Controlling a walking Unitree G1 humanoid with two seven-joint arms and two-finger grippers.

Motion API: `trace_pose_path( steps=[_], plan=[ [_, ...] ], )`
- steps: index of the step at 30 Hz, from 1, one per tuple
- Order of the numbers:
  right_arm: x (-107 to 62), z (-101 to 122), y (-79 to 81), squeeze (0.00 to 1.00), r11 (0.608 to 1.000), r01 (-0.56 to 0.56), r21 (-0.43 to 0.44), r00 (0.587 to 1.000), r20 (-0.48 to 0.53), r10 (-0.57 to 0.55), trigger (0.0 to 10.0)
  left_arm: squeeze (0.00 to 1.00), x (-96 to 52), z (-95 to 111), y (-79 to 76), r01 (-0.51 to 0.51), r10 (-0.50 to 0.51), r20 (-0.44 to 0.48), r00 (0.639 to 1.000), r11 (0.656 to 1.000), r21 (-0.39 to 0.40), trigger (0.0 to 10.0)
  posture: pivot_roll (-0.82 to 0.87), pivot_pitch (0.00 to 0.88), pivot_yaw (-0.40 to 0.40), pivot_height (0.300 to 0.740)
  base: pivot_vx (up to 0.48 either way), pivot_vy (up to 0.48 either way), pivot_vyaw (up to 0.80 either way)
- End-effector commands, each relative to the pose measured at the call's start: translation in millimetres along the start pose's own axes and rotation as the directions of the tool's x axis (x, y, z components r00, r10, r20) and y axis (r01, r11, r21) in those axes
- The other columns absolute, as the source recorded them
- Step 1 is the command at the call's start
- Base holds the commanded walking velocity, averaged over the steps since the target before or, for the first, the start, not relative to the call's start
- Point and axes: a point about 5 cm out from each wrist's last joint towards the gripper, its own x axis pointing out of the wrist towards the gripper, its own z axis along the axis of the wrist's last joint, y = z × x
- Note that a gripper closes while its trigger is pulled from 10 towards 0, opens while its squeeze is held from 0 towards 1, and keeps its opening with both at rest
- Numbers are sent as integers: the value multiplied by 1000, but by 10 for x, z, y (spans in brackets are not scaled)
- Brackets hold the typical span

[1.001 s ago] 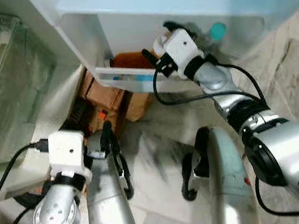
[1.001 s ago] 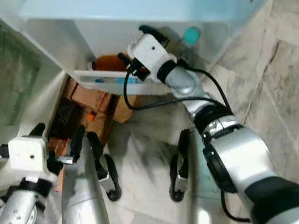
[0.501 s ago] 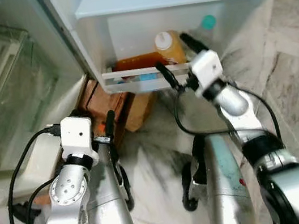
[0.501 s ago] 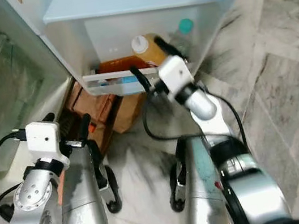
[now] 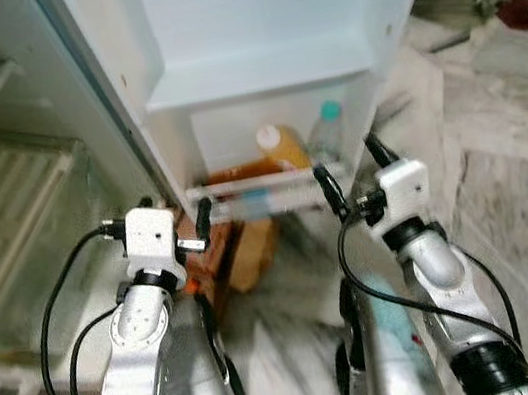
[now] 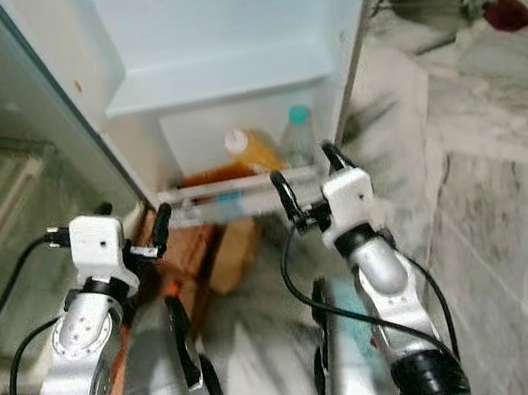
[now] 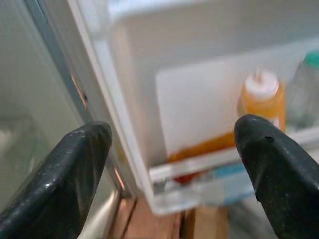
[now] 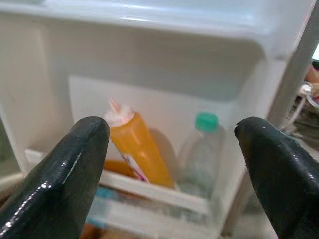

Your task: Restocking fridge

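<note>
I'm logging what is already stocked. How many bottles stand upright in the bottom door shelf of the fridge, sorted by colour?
Orange bottle with a white cap: 1
Clear bottle with a green cap: 1
Total: 2
Something orange also lies low behind the door shelf rail; what it is cannot be told, so it is not counted.

You're in a home kitchen: an open fridge door (image 5: 254, 17) with moulded white shelves holds an orange bottle (image 8: 137, 149) and a green-capped water bottle (image 8: 202, 149) behind its bottom rail, above a veined marble floor (image 6: 511, 217), with cardboard boxes (image 6: 218, 256) beside it.
</note>
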Motion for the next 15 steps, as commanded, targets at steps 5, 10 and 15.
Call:
trace_pose_path(
  steps=[5, 10, 15],
  plan=[
    [-133, 73, 157, 0, 997, 26, 68, 1000, 9, -27, 10000, 0, -38, -162, 4, 6, -6, -27, 1000, 1000, 8, 10000, -17, 0, 19, 564, 0, 0, 0],
    [-189, 65, 74, 0, 979, 198, 58, 980, -13, -197, 10000, 0, 8, -150, 66, -27, 28, -10, 1000, 1000, 11, 10000, -12, 0, 28, 599, 0, 0, 0],
    [-263, 34, -8, 0, 971, 235, 49, 971, -48, -233, 10000, 0, 45, -174, 89, -25, 25, -6, 1000, 1000, 15, 10000, -24, 0, 34, 634, 0, 0, 0]
  ],
)
